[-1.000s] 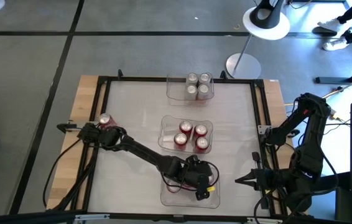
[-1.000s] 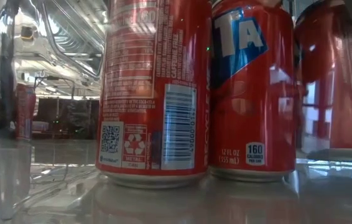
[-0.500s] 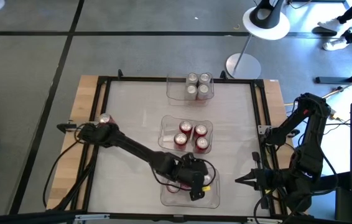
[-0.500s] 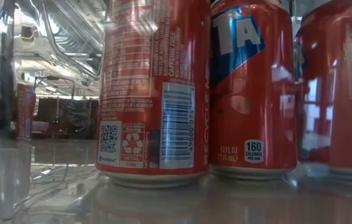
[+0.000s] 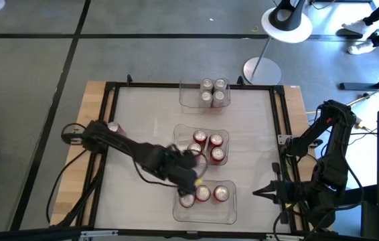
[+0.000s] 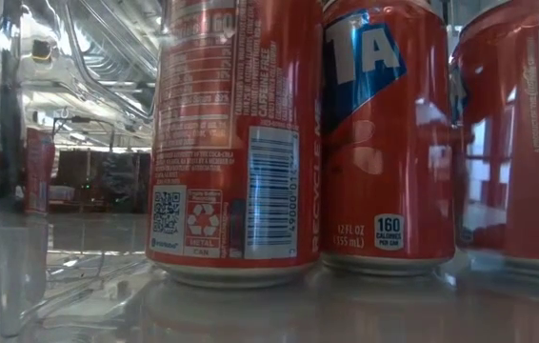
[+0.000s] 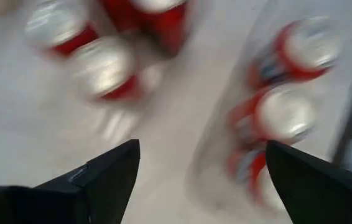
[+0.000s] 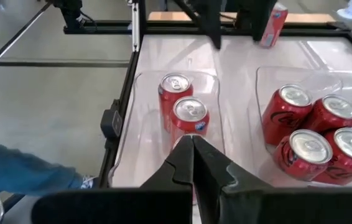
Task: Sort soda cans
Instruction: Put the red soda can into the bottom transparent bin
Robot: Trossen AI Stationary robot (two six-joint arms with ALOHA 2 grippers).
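Change since a second ago: left gripper (image 5: pixel 191 175) pulled back from over the near tray (image 5: pixel 176 213) toward the table's middle, now between near tray and middle tray (image 5: pixel 174 137); third red can now standing uncovered in the near tray
Left gripper state: fingers (image 7: pixel 104 171) spread wide, nothing between them, released
Left gripper position: above bare tabletop just beside the near tray's far edge, arm stretching in from the table's left side
Right gripper (image 8: pixel 193 149) state: fingers pressed together, clenched on nothing
Right gripper position: parked over the table's right near part, pointing across toward the trays
Near tray contents: three red cans (image 5: pixel 203 193) upright in a row along the far side, close together; same cans filling the low view (image 6: pixel 236 143), labels facing the camera
Middle tray contents: four red cans (image 5: pixel 208 146) upright in a tight square block, one partly hidden by the left arm from above
Far tray (image 5: pixel 184 99) contents: four silver cans (image 5: pixel 213 92) upright in a two-by-two cluster at the table's far edge
Lone red can (image 5: pixel 114 128): upright on the tabletop at the left side, outside every tray, just beside the left arm's base
Left wrist view: blurred; red cans with silver tops on both sides of the open fingers, exact count hard to tell
Right wrist view: two cans of the near tray clearly seen beyond the closed fingers, middle tray's four to one side, lone can far across the table (image 8: pixel 238 59)
Room: a person's blue trouser leg at the edge of the right wrist view, off the table
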